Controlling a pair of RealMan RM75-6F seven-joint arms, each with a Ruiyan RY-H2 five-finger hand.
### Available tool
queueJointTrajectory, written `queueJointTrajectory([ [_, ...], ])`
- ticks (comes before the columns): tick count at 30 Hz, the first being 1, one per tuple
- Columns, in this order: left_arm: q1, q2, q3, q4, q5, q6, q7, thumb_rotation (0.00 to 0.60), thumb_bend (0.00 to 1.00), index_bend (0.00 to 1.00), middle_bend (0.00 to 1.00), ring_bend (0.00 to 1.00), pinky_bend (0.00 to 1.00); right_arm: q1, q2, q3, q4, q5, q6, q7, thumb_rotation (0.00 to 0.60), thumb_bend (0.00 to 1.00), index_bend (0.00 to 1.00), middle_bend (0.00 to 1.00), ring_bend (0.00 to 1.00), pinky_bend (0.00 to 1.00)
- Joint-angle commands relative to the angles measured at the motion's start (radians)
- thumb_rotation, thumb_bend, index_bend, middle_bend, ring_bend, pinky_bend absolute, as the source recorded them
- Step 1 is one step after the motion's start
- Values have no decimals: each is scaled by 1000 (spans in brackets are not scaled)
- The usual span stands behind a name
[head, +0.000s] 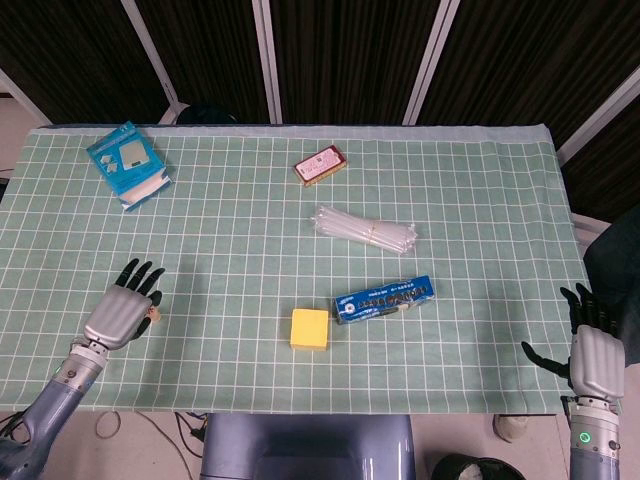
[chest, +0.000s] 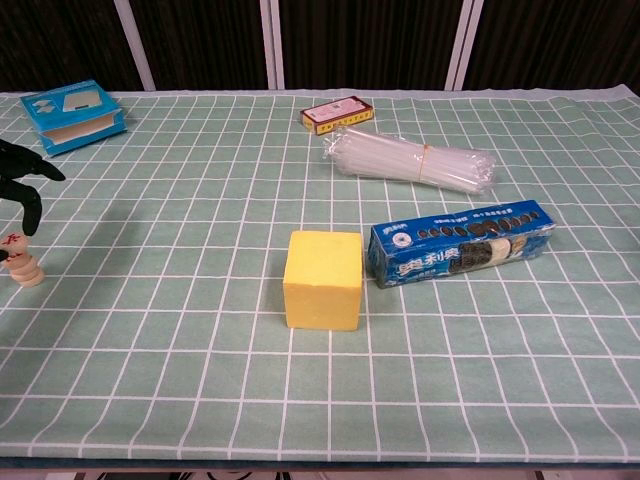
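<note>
My left hand (head: 122, 312) hovers at the table's left front, fingers spread, over a small stack of round wooden pieces (chest: 24, 268). In the chest view its dark fingertips (chest: 28, 208) pinch one more wooden piece with a red mark (chest: 12, 240), which sits right on top of the stack. In the head view the hand hides most of the stack. My right hand (head: 595, 352) hangs past the table's right front corner with fingers apart and nothing in it. The chest view does not show it.
A yellow block (head: 310, 328) and a blue cookie box (head: 384, 299) lie front centre. A bundle of clear straws (head: 365, 229) and a small red box (head: 320, 165) lie farther back. A blue carton (head: 128, 163) sits back left. A dark-clothed person (head: 615, 250) stands at the right edge.
</note>
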Motion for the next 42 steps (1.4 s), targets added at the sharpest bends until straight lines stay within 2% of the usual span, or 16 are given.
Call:
queueJointTrajectory([
  [1,2,-4,-1,6,-3,-1,4,600,338,489,107,0,18,0,0,0,0,1,-1,0,600,266,118,50,0,0],
  [42,15,-22,-4,23,-16,-3,53,600,337,405,101,0,18,1,2,1,-4,8,-4,-3,600,267,118,49,0,0],
])
